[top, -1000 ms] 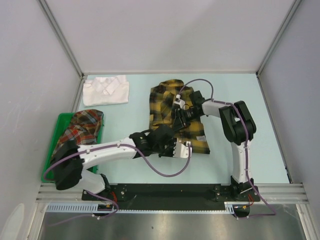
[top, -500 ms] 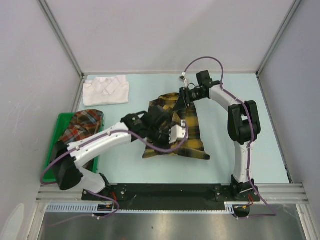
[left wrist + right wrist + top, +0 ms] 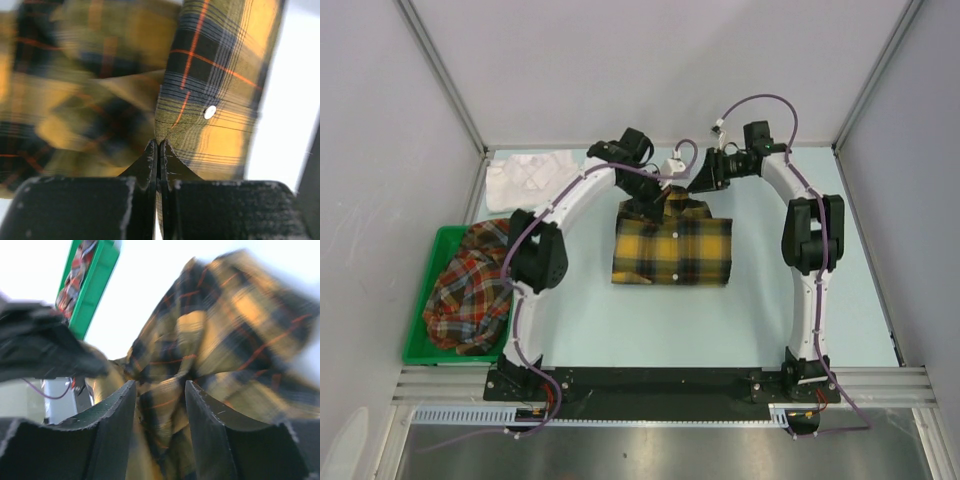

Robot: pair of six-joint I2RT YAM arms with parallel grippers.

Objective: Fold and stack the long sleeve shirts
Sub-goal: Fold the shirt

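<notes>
The left gripper (image 3: 158, 145) pinched tightly the far edge of the yellow plaid shirt (image 3: 672, 250), folded at the centre of the table (image 3: 570, 320); the right gripper (image 3: 160, 386) held its jaws apart above the same cloth.

Overhead looking down, wrist views close, sharing yellow shirt (image 3: 672, 250)

No text, label, brand, number or sign can be read in any view; the yellow plaid shirt (image 3: 672, 250) shows only its woven check pattern
</notes>
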